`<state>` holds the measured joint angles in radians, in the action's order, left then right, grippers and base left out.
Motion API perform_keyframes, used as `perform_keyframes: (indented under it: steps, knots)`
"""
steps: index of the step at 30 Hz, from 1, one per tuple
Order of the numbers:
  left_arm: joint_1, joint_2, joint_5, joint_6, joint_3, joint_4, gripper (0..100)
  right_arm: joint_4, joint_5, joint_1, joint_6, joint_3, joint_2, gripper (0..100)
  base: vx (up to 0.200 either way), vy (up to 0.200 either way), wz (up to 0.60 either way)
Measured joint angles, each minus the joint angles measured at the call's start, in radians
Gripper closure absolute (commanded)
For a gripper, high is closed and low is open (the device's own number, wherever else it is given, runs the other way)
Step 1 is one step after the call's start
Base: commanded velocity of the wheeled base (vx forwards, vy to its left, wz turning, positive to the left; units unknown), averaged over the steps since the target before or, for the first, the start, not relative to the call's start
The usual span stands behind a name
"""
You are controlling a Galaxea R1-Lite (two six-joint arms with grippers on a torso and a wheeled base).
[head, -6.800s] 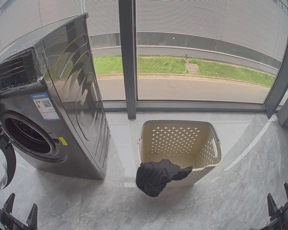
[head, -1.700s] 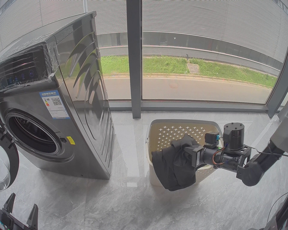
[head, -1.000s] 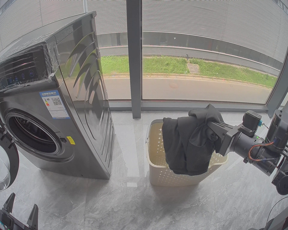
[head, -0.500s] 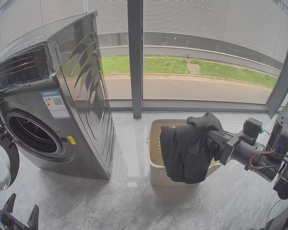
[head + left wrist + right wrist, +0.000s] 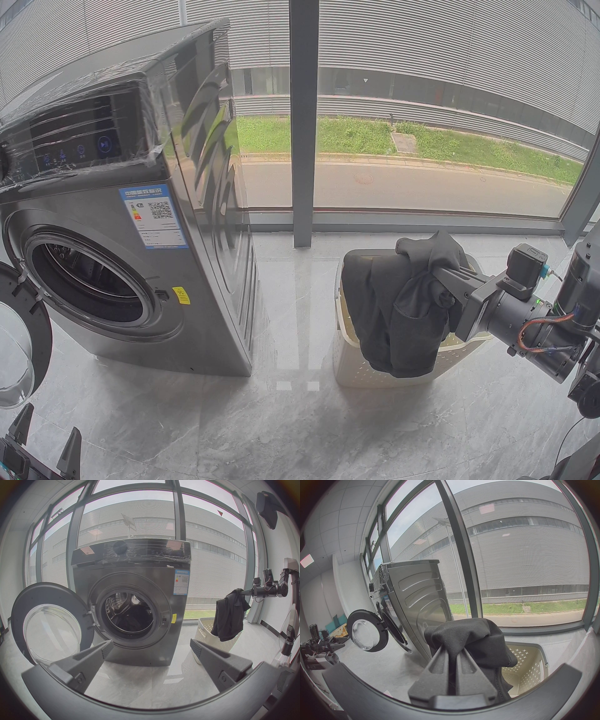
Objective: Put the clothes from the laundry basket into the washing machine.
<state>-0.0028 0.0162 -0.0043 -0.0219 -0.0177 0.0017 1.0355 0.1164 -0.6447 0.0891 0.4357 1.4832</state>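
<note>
**Lift clear, then swing left**

The washing machine (image 5: pixel 125 206) stands well to the left of the right gripper (image 5: pixel 445 275), its round door (image 5: pixel 40 331) swung open. The laundry basket (image 5: pixel 356 369) sits just below that gripper. The black garment (image 5: pixel 397 306) hangs pinched in its closed jaws; raise it clear of the rim before swinging left. The left gripper (image 5: pixel 49 420), spread wide and empty, rests low near the door.

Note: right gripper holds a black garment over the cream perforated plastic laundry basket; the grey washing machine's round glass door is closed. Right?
No: the round glass door of the grey washing machine stands open, swung aside from the drum, as the left wrist view shows. The right gripper does hold the black garment over the cream perforated basket.
</note>
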Motion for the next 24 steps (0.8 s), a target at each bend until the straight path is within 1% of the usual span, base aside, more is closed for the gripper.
perform_keyframes:
  steps: [4,24]
  knots:
    - [-0.001,0.0,0.0,-0.001,0.0,0.0,0,0.0,0.018,-0.017,0.0,0.004,-0.002,100,0.0,0.2,0.0]
    - [-0.002,0.0,0.0,-0.001,0.001,0.003,0,0.004,0.013,-0.042,0.004,0.011,-0.006,100,0.0,0.2,0.0]
